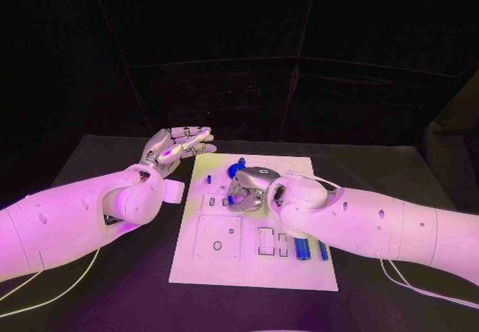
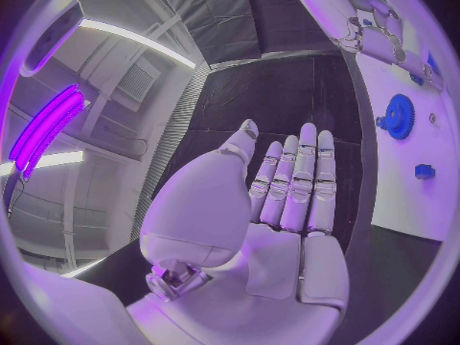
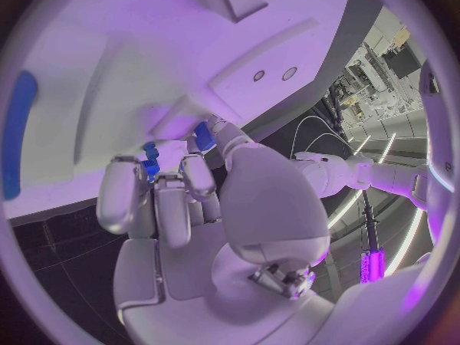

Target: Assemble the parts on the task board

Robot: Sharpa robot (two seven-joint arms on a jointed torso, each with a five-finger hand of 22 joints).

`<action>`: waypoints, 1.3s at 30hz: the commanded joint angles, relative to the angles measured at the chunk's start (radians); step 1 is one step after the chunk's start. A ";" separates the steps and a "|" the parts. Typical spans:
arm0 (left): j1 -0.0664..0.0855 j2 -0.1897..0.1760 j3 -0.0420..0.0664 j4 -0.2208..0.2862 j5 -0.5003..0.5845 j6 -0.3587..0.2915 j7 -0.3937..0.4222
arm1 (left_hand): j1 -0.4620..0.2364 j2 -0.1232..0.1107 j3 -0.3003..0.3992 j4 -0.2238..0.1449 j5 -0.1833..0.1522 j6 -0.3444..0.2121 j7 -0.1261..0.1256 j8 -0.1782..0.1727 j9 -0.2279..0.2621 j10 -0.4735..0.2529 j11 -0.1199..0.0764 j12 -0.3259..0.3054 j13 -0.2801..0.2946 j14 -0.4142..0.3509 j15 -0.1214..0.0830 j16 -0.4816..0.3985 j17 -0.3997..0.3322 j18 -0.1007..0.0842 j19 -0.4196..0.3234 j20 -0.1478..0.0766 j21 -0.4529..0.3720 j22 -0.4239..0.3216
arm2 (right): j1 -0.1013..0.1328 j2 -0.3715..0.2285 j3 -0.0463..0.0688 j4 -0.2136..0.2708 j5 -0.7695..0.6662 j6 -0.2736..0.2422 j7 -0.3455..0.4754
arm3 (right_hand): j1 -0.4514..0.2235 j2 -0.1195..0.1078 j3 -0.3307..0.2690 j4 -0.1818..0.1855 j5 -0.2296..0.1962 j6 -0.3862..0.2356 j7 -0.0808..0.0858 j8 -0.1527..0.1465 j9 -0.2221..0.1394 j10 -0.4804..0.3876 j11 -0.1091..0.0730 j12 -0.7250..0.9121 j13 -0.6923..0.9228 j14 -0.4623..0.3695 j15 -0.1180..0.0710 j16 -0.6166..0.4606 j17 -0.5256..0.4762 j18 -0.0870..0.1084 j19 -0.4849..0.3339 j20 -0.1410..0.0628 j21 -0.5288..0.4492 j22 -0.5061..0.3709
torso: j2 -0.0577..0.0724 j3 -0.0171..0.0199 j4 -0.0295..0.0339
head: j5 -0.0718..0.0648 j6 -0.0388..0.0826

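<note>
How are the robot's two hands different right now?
The left hand hovers beside the task board, fingers straight and apart, holding nothing. The right hand is over the board, fingers curled around a small blue part. Both are silver.

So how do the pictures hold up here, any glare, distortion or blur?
Head view: purple light over all, dark background, task board legible. Left wrist view: fisheye bends the board edge, bright ceiling strips glare behind the left robot hand. Right wrist view: board close and soft, a blue part sharp by the right robot hand.
</note>
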State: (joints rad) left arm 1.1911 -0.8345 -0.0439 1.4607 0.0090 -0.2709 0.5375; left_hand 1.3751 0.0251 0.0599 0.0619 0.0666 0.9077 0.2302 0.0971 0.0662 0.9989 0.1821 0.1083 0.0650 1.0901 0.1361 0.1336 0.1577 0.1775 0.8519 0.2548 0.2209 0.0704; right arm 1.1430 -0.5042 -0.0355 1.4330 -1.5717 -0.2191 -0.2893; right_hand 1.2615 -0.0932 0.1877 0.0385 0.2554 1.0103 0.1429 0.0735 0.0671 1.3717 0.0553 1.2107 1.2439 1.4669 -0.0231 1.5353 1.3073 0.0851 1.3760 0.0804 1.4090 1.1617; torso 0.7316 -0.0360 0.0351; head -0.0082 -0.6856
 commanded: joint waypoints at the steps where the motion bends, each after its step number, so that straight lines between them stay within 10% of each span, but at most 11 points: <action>1: 0.002 0.001 0.001 0.001 0.001 0.013 0.002 | -0.003 0.009 -0.001 -0.005 -0.002 0.007 0.004 -0.001 0.000 0.004 0.000 0.002 -0.001 0.005 0.001 -0.004 0.001 0.008 0.006 0.000 -0.005 -0.002 | -0.002 0.000 -0.003 0.000 -0.013 0.010 -0.021 | -0.015 -0.008 -0.014 0.010 -0.024 -0.014 0.001 -0.006 0.001 -0.013 0.001 -0.012 -0.006 0.083 0.006 -0.006 0.167 -0.005 -0.002 0.009 -0.005 -0.004 | 0.000 -0.0002 0.0005 | 0.000 0.000; 16: 0.002 -0.001 0.001 -0.003 -0.023 -0.006 -0.028 | -0.004 0.011 0.000 -0.010 -0.002 0.015 -0.002 0.000 0.000 0.014 -0.006 0.003 0.000 0.028 -0.006 0.004 0.008 0.009 0.028 -0.006 0.004 0.002 | -0.007 -0.027 -0.002 0.038 -0.011 -0.182 0.030 | -0.013 -0.037 -0.181 0.125 0.010 -0.105 0.024 -0.002 0.003 -0.056 0.021 -0.054 -0.052 0.080 0.024 -0.012 0.157 -0.002 -0.007 0.025 -0.016 -0.020 | -0.001 0.0021 -0.0011 | 0.000 0.003; 24: 0.003 -0.016 0.001 -0.010 -0.254 0.031 -0.248 | -0.072 -0.007 -0.027 0.025 -0.002 0.131 -0.075 0.041 0.012 0.258 -0.098 0.096 0.048 0.366 -0.120 0.212 0.149 0.006 0.295 -0.122 0.151 0.064 | 0.015 -0.174 0.002 0.150 0.195 -0.184 0.262 | 0.049 -0.024 -0.223 0.147 0.009 -0.102 0.022 0.007 0.007 -0.063 0.022 -0.056 -0.060 0.072 0.023 -0.029 0.126 0.010 -0.039 0.026 -0.046 -0.083 | -0.010 0.0030 -0.0016 | 0.003 0.008; 26: 0.008 -0.019 0.001 -0.015 -0.352 0.073 -0.351 | -0.111 -0.005 -0.041 0.053 -0.003 0.164 -0.097 0.054 0.018 0.330 -0.126 0.136 0.076 0.408 -0.148 0.352 0.262 0.010 0.369 -0.147 0.198 0.086 | 0.041 -0.224 0.002 0.169 0.320 -0.147 0.315 | 0.087 -0.003 -0.217 0.130 0.012 -0.094 0.019 0.014 0.009 -0.086 0.018 -0.085 -0.087 0.061 0.020 -0.050 0.088 0.020 -0.069 0.024 -0.075 -0.140 | -0.017 0.0055 -0.0043 | 0.009 0.007; 27: 0.011 -0.018 0.001 -0.018 -0.397 0.097 -0.401 | -0.121 0.005 -0.040 0.067 0.004 0.179 -0.112 0.064 0.024 0.356 -0.149 0.172 0.110 0.439 -0.177 0.621 0.492 -0.006 0.428 -0.166 0.247 0.111 | 0.052 -0.245 0.003 0.174 0.366 -0.134 0.330 | 0.098 0.003 -0.214 0.125 0.013 -0.092 0.018 0.016 0.009 -0.092 0.017 -0.093 -0.095 0.058 0.019 -0.057 0.077 0.023 -0.077 0.023 -0.084 -0.156 | -0.021 0.0066 -0.0058 | 0.012 0.004; 33: 0.037 -0.006 0.001 -0.028 -0.656 0.199 -0.750 | -0.124 0.036 -0.004 0.091 0.000 0.196 -0.143 0.133 0.067 0.348 -0.175 0.388 0.300 0.441 -0.191 1.209 1.109 0.003 0.477 -0.204 0.384 0.200 | 0.105 -0.337 0.003 0.174 0.534 -0.099 0.360 | 0.114 0.019 -0.214 0.115 0.018 -0.082 0.013 0.024 0.012 -0.091 0.012 -0.096 -0.101 0.056 0.015 -0.065 0.068 0.025 -0.082 0.019 -0.096 -0.171 | -0.045 0.0120 -0.0103 | 0.017 -0.010; 36: 0.048 0.009 0.001 -0.033 -0.770 0.251 -0.876 | -0.165 0.023 0.000 0.119 0.000 0.176 -0.150 0.205 0.113 0.282 -0.177 0.543 0.431 0.448 -0.195 1.334 1.258 -0.002 0.457 -0.209 0.466 0.262 | 0.118 -0.361 0.003 0.163 0.569 -0.099 0.358 | 0.121 0.024 -0.216 0.110 0.041 -0.080 0.011 0.028 0.012 -0.089 0.010 -0.095 -0.101 0.056 0.012 -0.068 0.064 0.026 -0.082 0.016 -0.100 -0.177 | -0.057 0.0159 -0.0127 | 0.019 -0.013; 39: 0.056 0.022 0.001 -0.036 -0.835 0.281 -0.937 | -0.196 0.006 -0.033 0.144 0.002 0.154 -0.164 0.261 0.150 0.272 -0.186 0.692 0.571 0.459 -0.204 1.377 1.317 -0.025 0.500 -0.213 0.660 0.488 | 0.122 -0.370 0.003 0.157 0.582 -0.100 0.355 | 0.121 0.025 -0.218 0.110 0.045 -0.079 0.011 0.029 0.012 -0.087 0.010 -0.093 -0.101 0.055 0.012 -0.071 0.060 0.027 -0.084 0.016 -0.103 -0.182 | -0.063 0.0182 -0.0139 | 0.022 -0.018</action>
State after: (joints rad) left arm 1.2435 -0.8155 -0.0435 1.4253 -0.6313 -0.0872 -0.1924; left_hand 1.1869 0.0329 0.0341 0.2040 0.0666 1.0698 0.0673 0.3469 0.2093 1.2739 -0.0033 0.7699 0.6094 1.4672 -0.0630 1.5016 1.3081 0.1604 1.3445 0.0416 0.8492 0.5241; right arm 1.2624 -0.8742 -0.0323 1.5898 -1.0867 -0.3389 0.0285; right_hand 1.3753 -0.0693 -0.0276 0.1533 0.2967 0.9217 0.1539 0.0979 0.0781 1.2843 0.0715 1.1178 1.1435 1.4667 -0.0052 1.4683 1.3077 0.1013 1.2956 0.0965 1.3124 0.9810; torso 0.6811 -0.0216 0.0238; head 0.0115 -0.7004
